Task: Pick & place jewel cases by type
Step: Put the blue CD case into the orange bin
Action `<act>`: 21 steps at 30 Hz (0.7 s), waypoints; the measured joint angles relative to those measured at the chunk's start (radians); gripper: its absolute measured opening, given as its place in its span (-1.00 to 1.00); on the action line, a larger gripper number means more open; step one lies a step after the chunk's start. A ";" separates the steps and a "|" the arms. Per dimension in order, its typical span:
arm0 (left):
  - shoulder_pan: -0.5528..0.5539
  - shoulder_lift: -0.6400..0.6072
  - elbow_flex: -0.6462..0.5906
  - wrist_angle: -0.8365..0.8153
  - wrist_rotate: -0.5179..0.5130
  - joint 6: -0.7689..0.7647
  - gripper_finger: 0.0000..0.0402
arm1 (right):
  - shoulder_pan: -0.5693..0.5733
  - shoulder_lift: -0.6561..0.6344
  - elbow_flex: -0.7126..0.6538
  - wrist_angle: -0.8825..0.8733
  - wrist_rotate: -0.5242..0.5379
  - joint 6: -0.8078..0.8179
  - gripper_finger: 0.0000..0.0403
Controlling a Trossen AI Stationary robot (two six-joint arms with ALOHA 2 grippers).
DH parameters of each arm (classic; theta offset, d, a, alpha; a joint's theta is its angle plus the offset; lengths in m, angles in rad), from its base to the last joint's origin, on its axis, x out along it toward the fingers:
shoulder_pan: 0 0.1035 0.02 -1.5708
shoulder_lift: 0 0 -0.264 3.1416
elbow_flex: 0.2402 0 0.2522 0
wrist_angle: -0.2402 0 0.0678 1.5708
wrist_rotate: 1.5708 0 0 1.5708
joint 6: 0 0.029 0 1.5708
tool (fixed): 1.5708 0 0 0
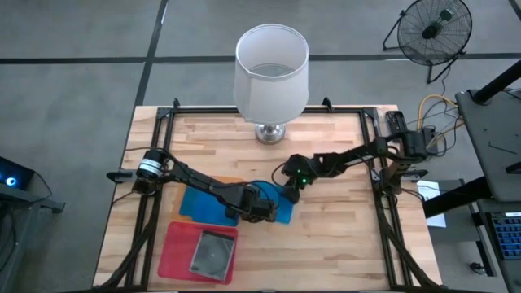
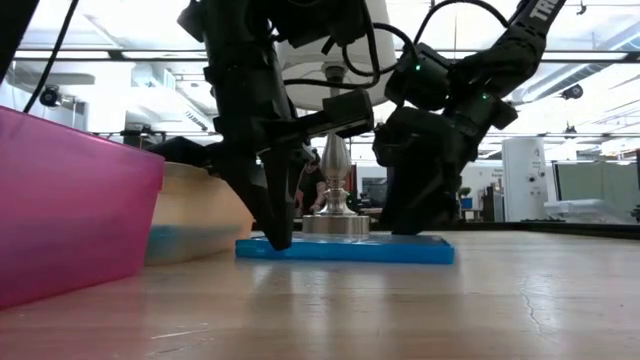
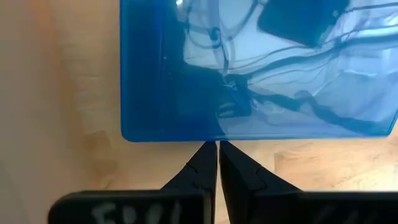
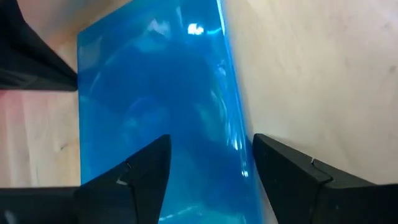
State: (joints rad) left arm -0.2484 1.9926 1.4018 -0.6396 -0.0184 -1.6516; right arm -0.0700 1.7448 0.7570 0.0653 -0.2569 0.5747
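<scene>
Both arms hid much of a blue jewel case [image 2: 345, 249]: left tool [image 3: 218, 147] pinched closed at its edge, right tool [image 4: 208, 152] spread open above.

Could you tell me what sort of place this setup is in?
Probably a lab or workshop: a butcher-block table on a concrete floor, a floor fan beside it, and equipment racks and ceiling strip lights behind in the low view.

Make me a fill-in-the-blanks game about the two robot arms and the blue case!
1. The left end effector has its fingers ____, tips at the edge of the blue jewel case.
2. The right end effector has its fingers ____, over one edge of that case.
3. The grey jewel case lies in the ____ tray.
4. Behind the arms stands a white ____.

Missing words: shut; open; pink; lamp
</scene>
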 joint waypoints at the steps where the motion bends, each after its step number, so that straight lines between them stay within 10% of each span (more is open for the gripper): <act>1: 0.001 0.000 0.000 0.000 0.000 0.001 -1.00 | 0.007 -0.004 -0.001 -0.008 0.000 0.006 0.11; 21: 0.005 0.000 0.000 0.005 -0.008 0.057 -1.00 | 0.295 -0.076 -0.008 -0.129 0.027 0.255 0.11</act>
State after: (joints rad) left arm -0.2432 1.9926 1.4021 -0.6346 -0.0265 -1.5944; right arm 0.2249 1.6684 0.7486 -0.0636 -0.2303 0.8298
